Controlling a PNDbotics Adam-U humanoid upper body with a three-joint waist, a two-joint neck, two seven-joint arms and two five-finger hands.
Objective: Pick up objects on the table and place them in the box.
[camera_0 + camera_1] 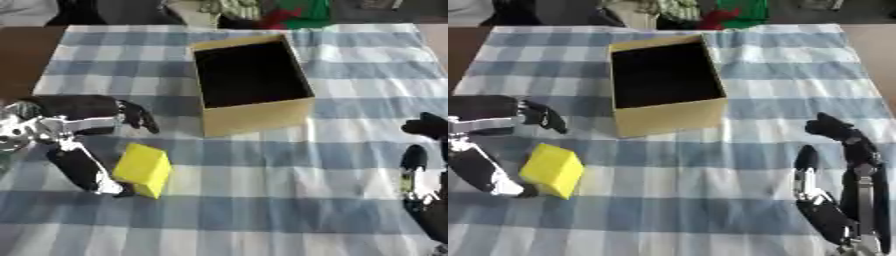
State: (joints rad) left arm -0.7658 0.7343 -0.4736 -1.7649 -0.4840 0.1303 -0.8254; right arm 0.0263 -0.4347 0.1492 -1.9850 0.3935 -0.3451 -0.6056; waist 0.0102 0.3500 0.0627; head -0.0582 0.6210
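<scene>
A yellow block (143, 169) lies on the checked cloth at the lower left. My left hand (77, 120) reaches in from the left, open: its fingers (138, 116) stretch above the block and its thumb (83, 171) sits against the block's left side. The open cardboard box (251, 82) stands upright in the middle, dark inside and empty as far as I can see. My right hand (842, 200) rests open at the lower right, fingers up, holding nothing.
The blue and white checked cloth (262, 190) covers the table. Green, red and white things (271, 12) lie past the far edge. Bare brown table (22, 55) shows at the upper left.
</scene>
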